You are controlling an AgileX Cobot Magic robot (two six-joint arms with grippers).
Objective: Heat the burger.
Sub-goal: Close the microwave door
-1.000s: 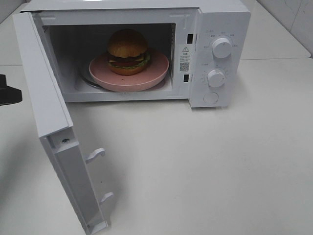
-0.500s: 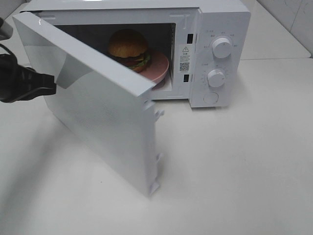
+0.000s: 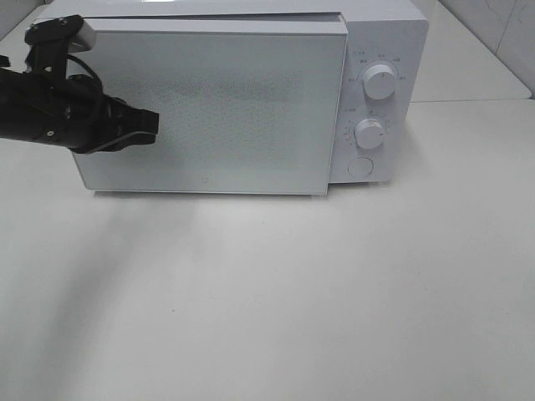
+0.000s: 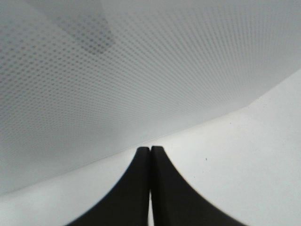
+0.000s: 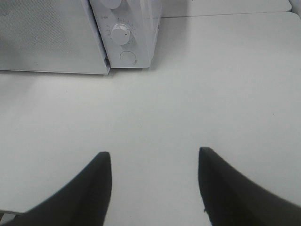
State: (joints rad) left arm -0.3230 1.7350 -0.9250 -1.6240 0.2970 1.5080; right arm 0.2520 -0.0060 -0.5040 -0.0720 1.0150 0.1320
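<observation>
Microwave door (image 3: 226, 109) is almost shut over the front of the microwave (image 3: 401, 33), so the burger is hidden and I cannot see it. L gripper (image 3: 152, 123): jaws pressed together, holds nothing, tip in front of the door's left part; touching or not, cannot tell. R gripper (image 5: 154, 151): jaws wide apart, empty, over the white table (image 5: 225, 84), well apart from the microwave.

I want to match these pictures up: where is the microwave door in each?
Exterior high: the microwave door, almost shut, covers the oven's front, left of the lower dial; left end effector at it.
Left wrist: its dotted mesh fills most of the picture, beyond the end effector.
Right wrist: one corner, beside the lower dial.
Shared landmark: the dotted mesh.
</observation>
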